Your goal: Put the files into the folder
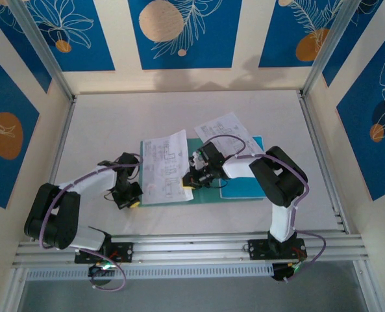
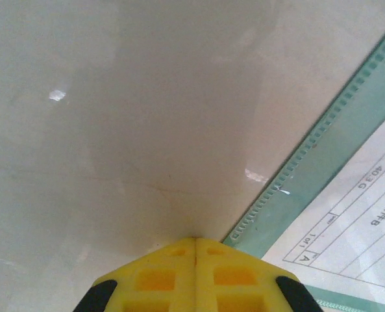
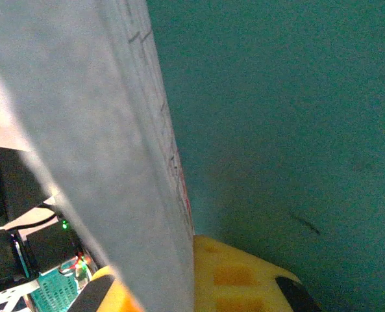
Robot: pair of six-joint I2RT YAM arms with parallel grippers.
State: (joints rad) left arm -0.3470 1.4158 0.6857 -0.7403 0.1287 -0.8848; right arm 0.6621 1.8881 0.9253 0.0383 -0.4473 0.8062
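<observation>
While the right fingers (image 3: 244,276) clamp a sheet (image 3: 101,130) over the folder (image 3: 276,97),
the left fingers (image 2: 156,279), pressed together, sit beside its edge.

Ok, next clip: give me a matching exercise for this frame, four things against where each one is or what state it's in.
Things:
1. left gripper
2. right gripper
3. folder
4. blue sheet

Places or states:
A. lies under the right arm, on the right part of the folder
B. shut on the edge of a printed sheet
C. shut and empty, at the bare table beside the folder
D. flat in the middle of the table, a printed sheet over its left part

Pairs: 1-C, 2-B, 3-D, 4-A
</observation>
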